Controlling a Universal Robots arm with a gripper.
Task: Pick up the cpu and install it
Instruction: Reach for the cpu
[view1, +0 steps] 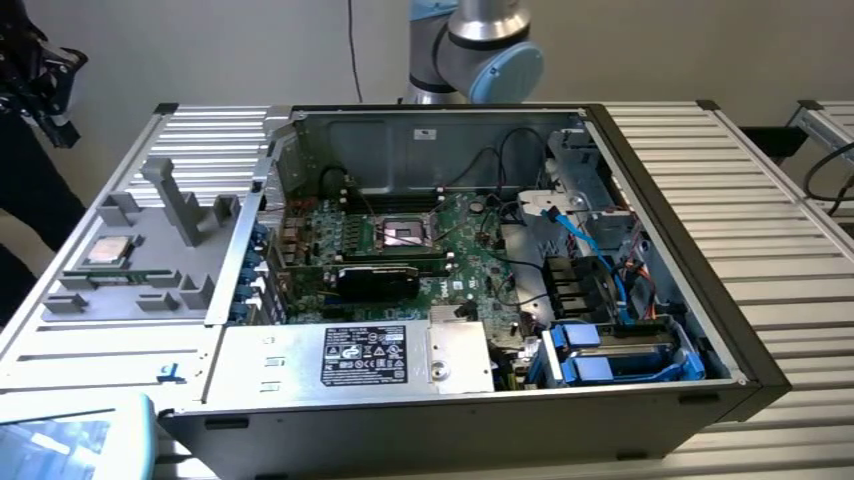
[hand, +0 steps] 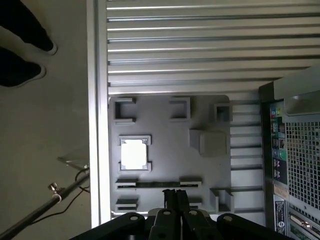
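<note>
gripper (hand: 175, 196): here it hangs over the edge of the grey fixture tray (hand: 165, 145), fingers pressed tight together, nothing clamped between them.
cpu (hand: 134, 153): lying flat in its square nest on the tray, metal top up and glaring bright under the wrist camera. it is apart from the fingertips, with a long narrow slot (hand: 157, 184) of the tray between the two.
tray: resting on the slatted aluminium table (hand: 200, 50), just beside the open computer case (view1: 400, 150), on the exterior view's left of it. grey posts and small brackets stand up from its surface.
arm (view1: 474, 45): a blue-capped joint shows behind the case.
case: lying on its side with the panel off, green motherboard (view1: 467, 260) facing up.
socket (view1: 404, 233): black frame near the middle of the motherboard, well apart from the cpu.
power supply (view1: 267, 365): silver box with a black label (view1: 363, 355) along the near edge of the case.
cables (view1: 587, 235): blue ones, running down the exterior view's right side of the case.
person: dark shoes (hand: 22, 72) on the floor next to the table.
</note>
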